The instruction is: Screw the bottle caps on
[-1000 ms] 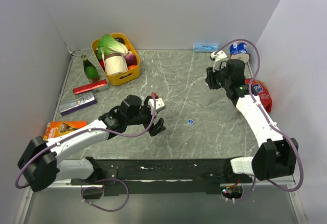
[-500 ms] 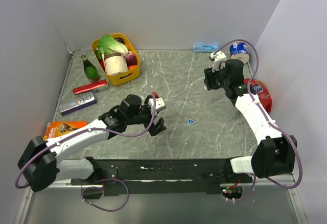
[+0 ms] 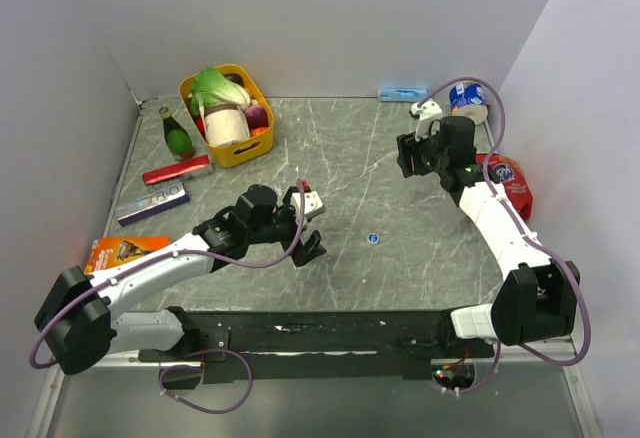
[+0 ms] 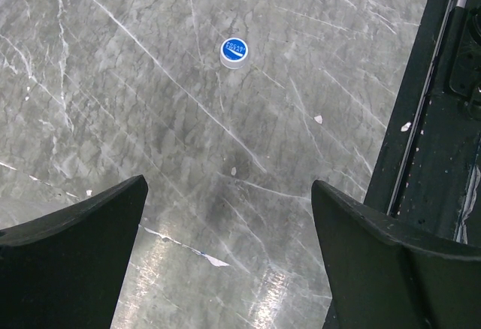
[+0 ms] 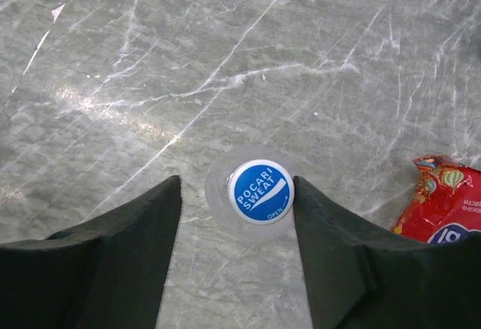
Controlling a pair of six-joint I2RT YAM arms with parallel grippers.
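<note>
On the grey marbled table [image 3: 360, 158], my right gripper [image 5: 237, 185] holds its jaws apart astride a capped clear bottle [image 5: 216, 197], my left gripper [image 4: 229, 190] gapes short of a loose blue cap [image 4: 234, 52], and I judge an off-centre squeeze could topple that light bottle.

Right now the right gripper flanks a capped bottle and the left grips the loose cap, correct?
No: the left wrist view shows the left gripper open, the loose cap on the table beyond it. The right gripper does flank a capped bottle.
</note>
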